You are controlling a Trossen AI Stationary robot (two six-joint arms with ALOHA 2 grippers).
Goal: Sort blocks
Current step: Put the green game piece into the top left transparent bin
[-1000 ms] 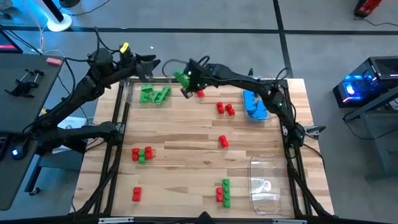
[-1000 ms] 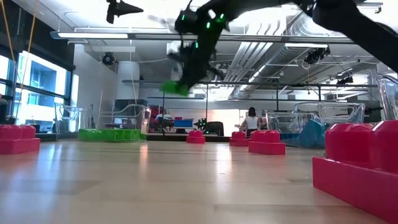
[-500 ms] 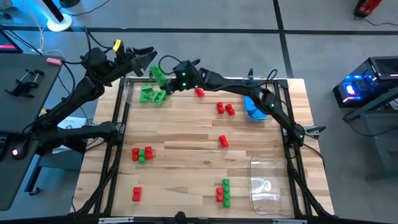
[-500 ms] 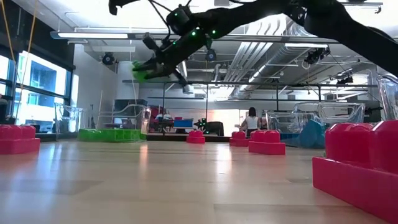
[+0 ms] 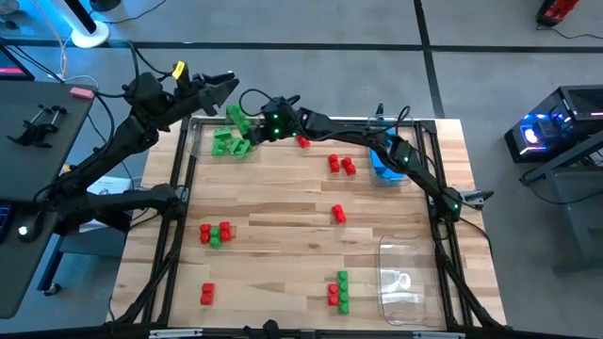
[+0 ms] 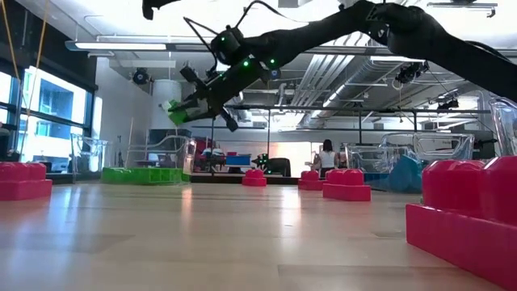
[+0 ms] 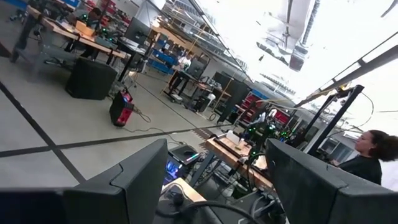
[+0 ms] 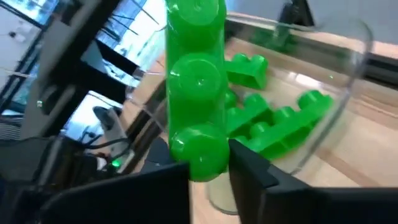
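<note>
My right gripper [image 5: 249,121] reaches across the far edge and hovers over the clear tray [image 5: 194,143] at the far left corner, shut on a long green block [image 8: 196,74] with three studs. Several green blocks [image 8: 273,118] lie in that tray beneath it. Blue blocks [image 5: 386,160] sit in a tray at the far right. Red blocks [image 5: 341,165] and a few green ones [image 5: 342,279] lie scattered on the table. My left gripper [image 7: 211,186] is open and empty, raised beyond the far left corner [image 5: 221,89]. My right gripper pinches the green block by one end [image 8: 200,155] between its two fingers [image 8: 258,177]. The fingers slant down toward the table's left and lie in line with the block. The block sticks out past the fingertips, lifted clear above the tray [image 6: 173,111].
A mixed red and green cluster [image 5: 215,234] sits near the left edge, a red block [image 5: 207,294] at the near left, another red one [image 5: 338,215] mid-table. A clear tray without blocks [image 5: 400,278] stands at the near right. Bare wood lies in the middle.
My right gripper has carried the green block toward the table's left, from near the far middle to over the green tray. It has tipped from pointing almost straight down to slanting leftward. The block stayed in its hold.
</note>
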